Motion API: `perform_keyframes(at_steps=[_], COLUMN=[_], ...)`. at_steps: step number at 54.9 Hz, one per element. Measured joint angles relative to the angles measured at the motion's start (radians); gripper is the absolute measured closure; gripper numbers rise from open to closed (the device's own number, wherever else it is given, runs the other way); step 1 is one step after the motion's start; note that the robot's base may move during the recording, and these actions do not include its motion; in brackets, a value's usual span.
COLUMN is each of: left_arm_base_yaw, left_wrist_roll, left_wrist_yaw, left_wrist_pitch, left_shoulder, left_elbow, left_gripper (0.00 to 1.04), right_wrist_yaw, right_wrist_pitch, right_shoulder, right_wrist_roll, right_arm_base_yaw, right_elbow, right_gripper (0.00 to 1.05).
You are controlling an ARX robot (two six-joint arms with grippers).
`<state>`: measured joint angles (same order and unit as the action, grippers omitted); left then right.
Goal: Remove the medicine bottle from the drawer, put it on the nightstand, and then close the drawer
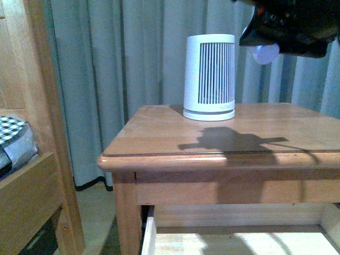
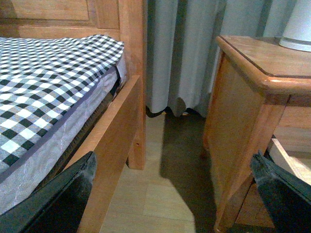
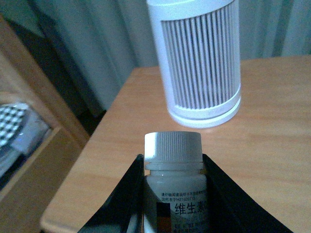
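Note:
My right gripper (image 3: 172,194) is shut on the medicine bottle (image 3: 174,179), a white bottle with a ribbed cap and a printed label. It hangs above the nightstand (image 3: 272,160). In the front view the right gripper (image 1: 265,45) is high at the upper right, with the bottle's white end (image 1: 264,53) showing under it, well above the nightstand top (image 1: 159,133). The drawer (image 1: 234,239) stands pulled open below the top, its pale inside showing. My left gripper (image 2: 172,189) is open, low between the bed and the nightstand side (image 2: 233,131), holding nothing.
A tall white device with dark slats (image 1: 209,77) stands at the back of the nightstand top, just beyond the bottle. A wooden bed frame (image 1: 45,106) with a checked cover (image 2: 43,82) is on the left. Grey curtains (image 1: 117,58) hang behind.

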<state>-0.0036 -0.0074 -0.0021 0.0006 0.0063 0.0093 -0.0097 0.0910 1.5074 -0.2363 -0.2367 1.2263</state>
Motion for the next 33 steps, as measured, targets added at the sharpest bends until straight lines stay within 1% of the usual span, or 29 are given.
perform_keyframes(at_steps=[4,8,17,24,27,31,33], left_arm_base_yaw=[0.000,0.000,0.000,0.000,0.000,0.000,0.000], left_wrist_roll=[0.000,0.000,0.000,0.000,0.000,0.000,0.000], left_wrist_yaw=[0.000,0.000,0.000,0.000,0.000,0.000,0.000], left_wrist_pitch=[0.000,0.000,0.000,0.000,0.000,0.000,0.000], left_shoulder=[0.000,0.000,0.000,0.000,0.000,0.000,0.000], left_elbow=[0.000,0.000,0.000,0.000,0.000,0.000,0.000], left_gripper=[0.07,0.07,0.07,0.07,0.07,0.07,0.07], right_wrist_yaw=[0.039,0.068,0.109,0.140,0.143,0.134,0.116], right_wrist_pitch=[-0.026,-0.043,-0.079,-0.101,-0.103,-0.097,-0.083], right_shoulder=[0.144,0.277,0.405,0.426,0.423,0.415,0.400], right_wrist_roll=[0.050,0.092,0.123,0.132,0.137,0.131,0.124], right_arm_base_yaw=[0.029,0.046,0.051,0.045,0.043,0.038,0.035], right_elbow=[0.107,0.173,0.211,0.231,0.234,0.233,0.227], right_gripper=[0.75,0.75,0.75,0.75,0.66,0.56,0.48])
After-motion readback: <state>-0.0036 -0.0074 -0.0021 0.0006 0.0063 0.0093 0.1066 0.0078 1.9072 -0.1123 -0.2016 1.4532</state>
